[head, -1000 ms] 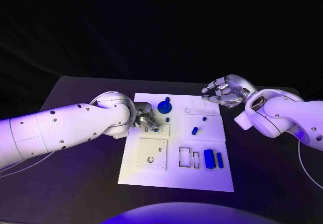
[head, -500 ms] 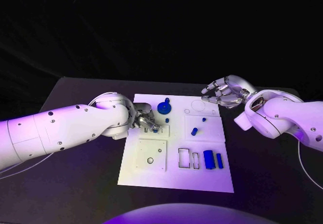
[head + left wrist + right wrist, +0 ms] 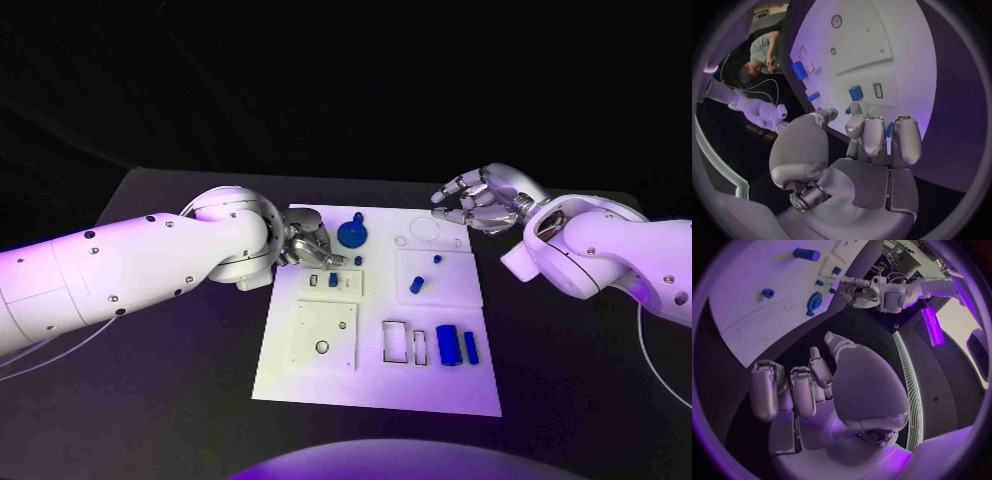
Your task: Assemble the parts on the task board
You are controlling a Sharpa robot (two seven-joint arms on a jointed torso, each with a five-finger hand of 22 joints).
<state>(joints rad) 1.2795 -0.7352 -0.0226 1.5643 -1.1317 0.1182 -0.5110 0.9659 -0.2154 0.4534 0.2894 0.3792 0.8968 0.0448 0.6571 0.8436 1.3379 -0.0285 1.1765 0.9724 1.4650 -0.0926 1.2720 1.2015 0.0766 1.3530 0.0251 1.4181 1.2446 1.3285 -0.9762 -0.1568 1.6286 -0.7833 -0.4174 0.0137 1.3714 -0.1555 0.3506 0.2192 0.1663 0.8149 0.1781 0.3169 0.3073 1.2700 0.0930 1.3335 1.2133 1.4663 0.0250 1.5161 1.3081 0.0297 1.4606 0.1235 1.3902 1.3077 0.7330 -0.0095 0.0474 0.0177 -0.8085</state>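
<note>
Meanwhile left hand (image 3: 307,250) has lifted slightly off board (image 3: 433,385), fingers curled; whether clamped on small part (image 3: 889,130), cannot tell. Seated part (image 3: 333,281) now exposed. Right hand (image 3: 480,200) unchanged, fingers apart, empty, beyond board's far corner.

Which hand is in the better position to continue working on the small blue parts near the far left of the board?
Left, probably. The left hand is already over the task board, beside a small blue part. The right hand hovers off its far corner, holding nothing.

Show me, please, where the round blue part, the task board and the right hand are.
round blue part (image 3: 352,234), head view, its disc.
task board (image 3: 378,385), head view, bare near edge.
right hand (image 3: 477,199), head view, palm.
</note>
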